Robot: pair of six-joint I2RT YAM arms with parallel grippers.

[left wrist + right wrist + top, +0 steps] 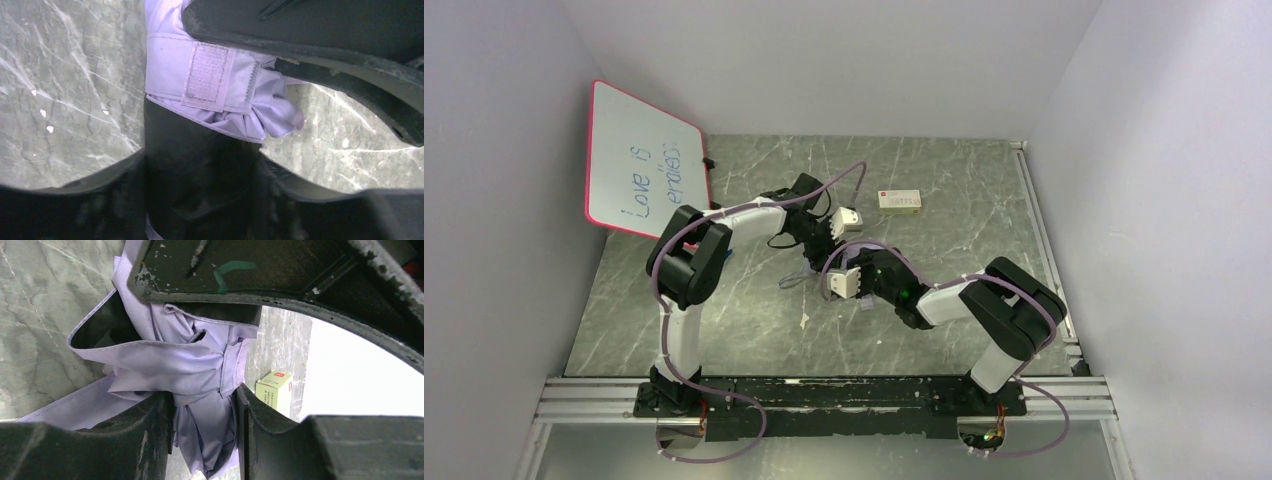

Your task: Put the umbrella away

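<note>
The umbrella (170, 55) is thin woven cloth, pale lavender, smooth with a faint sheen, creased into soft folds. The fastening patch (207, 75) on its strap is rough and fuzzy. Under the umbrella, the surface (65, 75) looks like grey-green stone with white veins. The left fingers (320, 30) are matt black plastic. The right fingers (280, 275) are the same, scuffed and flecked white. Beyond the umbrella lies a printed cardboard box (274, 390).

Pale lavender umbrella (165, 365), grey white-veined table (964, 225).

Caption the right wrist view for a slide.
Right gripper clamped on the bunched lavender umbrella, a small box on the marble table behind.
</note>
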